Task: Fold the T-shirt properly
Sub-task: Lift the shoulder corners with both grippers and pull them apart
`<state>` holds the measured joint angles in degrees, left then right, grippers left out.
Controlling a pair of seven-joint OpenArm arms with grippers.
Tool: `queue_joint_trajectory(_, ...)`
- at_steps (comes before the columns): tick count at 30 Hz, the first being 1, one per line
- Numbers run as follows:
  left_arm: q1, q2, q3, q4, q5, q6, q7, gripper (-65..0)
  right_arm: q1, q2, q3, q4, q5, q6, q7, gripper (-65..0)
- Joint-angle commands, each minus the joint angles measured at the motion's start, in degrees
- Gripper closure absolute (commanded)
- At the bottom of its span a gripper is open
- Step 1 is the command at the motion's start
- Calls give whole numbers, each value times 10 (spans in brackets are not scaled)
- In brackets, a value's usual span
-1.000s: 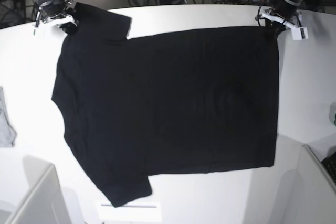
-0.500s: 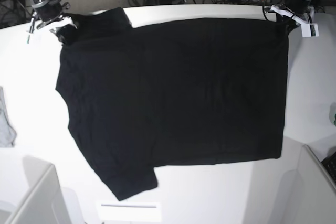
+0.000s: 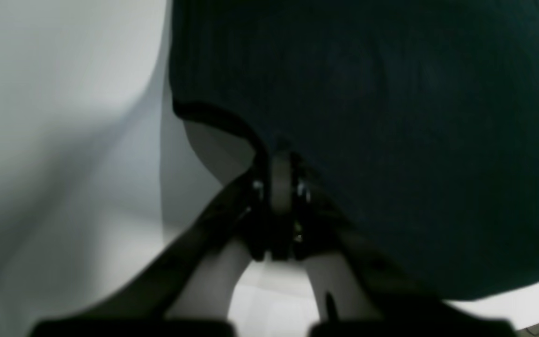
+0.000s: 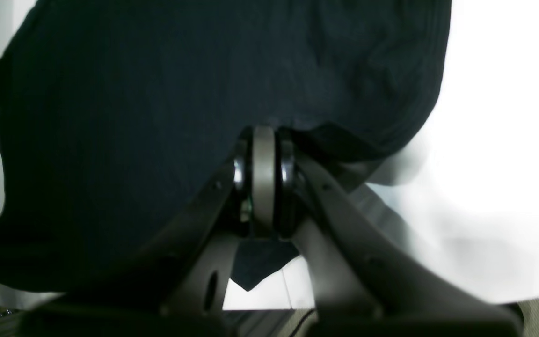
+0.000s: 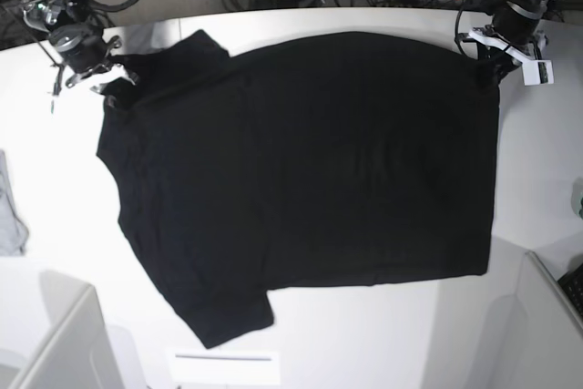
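White table | T-shirt's far edge lifted higher | both claws, left claw, right claw, clamped on it

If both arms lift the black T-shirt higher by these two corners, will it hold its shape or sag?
Likely sag: the T-shirt is thin, limp cloth, already bunching where the left gripper and right gripper pinch it. The loose sleeve would probably droop and swing. It looks light, and most of it lies flat on the table.

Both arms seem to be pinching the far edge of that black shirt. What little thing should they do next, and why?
Probably keep that edge lifted and carry it toward the near side. Both the left pincer and right pincer are shut on far corners of the T-shirt, which is unfolded, with its far edge held up off the table.
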<state>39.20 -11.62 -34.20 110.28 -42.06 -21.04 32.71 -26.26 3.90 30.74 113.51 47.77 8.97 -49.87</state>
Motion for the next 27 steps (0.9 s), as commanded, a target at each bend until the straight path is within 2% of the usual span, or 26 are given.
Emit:
queue_joint_trajectory(1,4,-6,-6,10,-7,-3,-12,0,7,6,2,8,9,2,9,0)
queue_joint_trajectory(5,-16,-5,-3,9,-8,-2,-10,0,24,8,0,0,9,2,9,0)
queue_joint_trajectory(7,-29,6,-8,9,-8,-2,15,0,35,8,0,-12,7,2,9,0)
queue_joint_trajectory(12,-73,25,-40,7,-6,-2,74,0,63,4,-2,-23,-49,2,-1,0)
queue_joint_trajectory(15,-94,26,-44,6,-3,-2,91,0,84,3,-2,-24,-74,2,-17,0)
queue_joint_trajectory(21,-119,26,-44,5,-3,-1,105,0,122,4,-2,-41,-79,2,-20,0)
queue_joint_trajectory(27,-129,25,-43,4,-3,45,102,0,154,5,-2,-91,-79,2,-20,0)
